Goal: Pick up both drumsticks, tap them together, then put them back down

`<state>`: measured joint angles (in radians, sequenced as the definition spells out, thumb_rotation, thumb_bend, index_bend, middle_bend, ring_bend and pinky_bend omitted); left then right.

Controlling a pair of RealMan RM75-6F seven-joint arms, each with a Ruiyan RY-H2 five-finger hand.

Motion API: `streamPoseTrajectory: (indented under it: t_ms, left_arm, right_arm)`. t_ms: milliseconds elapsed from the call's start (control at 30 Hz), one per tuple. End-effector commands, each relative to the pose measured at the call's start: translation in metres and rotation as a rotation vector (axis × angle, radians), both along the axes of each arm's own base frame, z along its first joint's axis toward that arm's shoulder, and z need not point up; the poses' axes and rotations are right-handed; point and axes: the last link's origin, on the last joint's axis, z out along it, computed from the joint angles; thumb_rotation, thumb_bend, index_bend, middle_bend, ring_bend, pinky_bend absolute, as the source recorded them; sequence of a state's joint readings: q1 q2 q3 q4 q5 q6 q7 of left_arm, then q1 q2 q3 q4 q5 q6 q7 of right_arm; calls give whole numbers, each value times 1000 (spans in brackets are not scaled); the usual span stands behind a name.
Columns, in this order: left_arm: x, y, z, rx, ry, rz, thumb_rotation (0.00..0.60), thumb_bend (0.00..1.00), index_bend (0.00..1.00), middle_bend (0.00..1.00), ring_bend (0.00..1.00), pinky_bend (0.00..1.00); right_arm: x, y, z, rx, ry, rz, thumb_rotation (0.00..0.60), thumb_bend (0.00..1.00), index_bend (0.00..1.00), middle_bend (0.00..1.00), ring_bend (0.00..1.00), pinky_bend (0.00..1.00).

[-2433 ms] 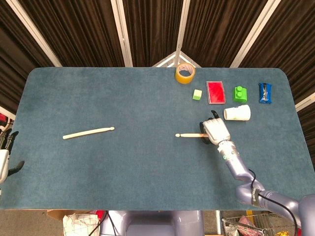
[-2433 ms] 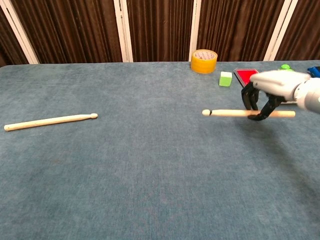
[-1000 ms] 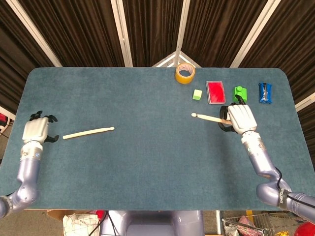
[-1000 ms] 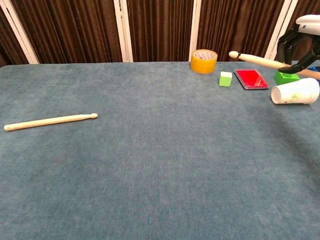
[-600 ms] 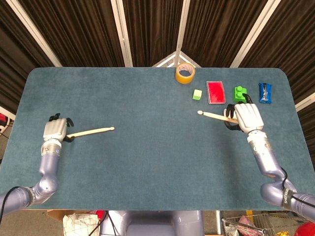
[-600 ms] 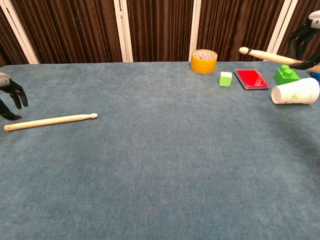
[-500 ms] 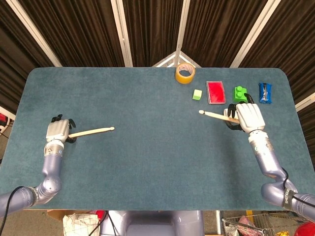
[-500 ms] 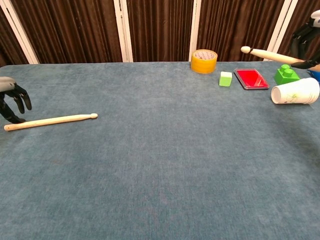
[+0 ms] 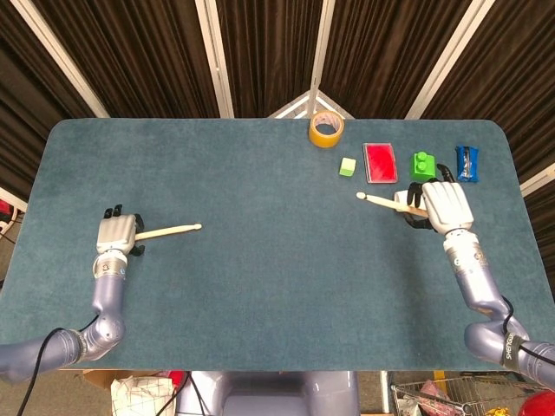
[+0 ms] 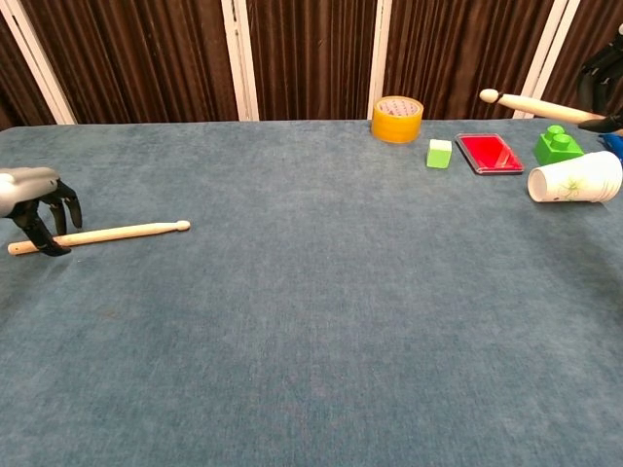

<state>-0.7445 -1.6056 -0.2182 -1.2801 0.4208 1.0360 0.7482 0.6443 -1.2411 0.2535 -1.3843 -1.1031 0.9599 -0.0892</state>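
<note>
1. Left hand (image 10: 37, 209) has moved in over the butt of the left stick (image 10: 117, 233), fingers apart astride it; the stick still lies on the table (image 10: 311, 311).
2. Right hand (image 9: 444, 204) stays clamped on the right stick (image 10: 535, 106), held aloft.
3. Left grasp comes next.

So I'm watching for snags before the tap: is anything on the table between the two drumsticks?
Nothing visible. The left hand straddles the lying drumstick; the right hand holds the other drumstick aloft, with bare table between.

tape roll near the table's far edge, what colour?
Yellow-orange tape roll, with a pale top face; clearest in the chest view.
</note>
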Motion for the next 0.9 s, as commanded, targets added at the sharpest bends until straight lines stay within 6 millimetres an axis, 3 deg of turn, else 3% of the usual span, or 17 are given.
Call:
streamPoseTrajectory:
  t_ms: [33,900]
  left_arm:
    - [2,0,-6,-14,9,-3,600,411,396,398,0,0]
    - [14,-5,-17,-38,-4,-38,600,417,500,503,4,0]
  right_arm:
    - [0,1,1,-2,-1,0,600,382,662,594,398,71]
    - [-11,-4,-2,-13,10,-37,600,382,671,598,404,71]
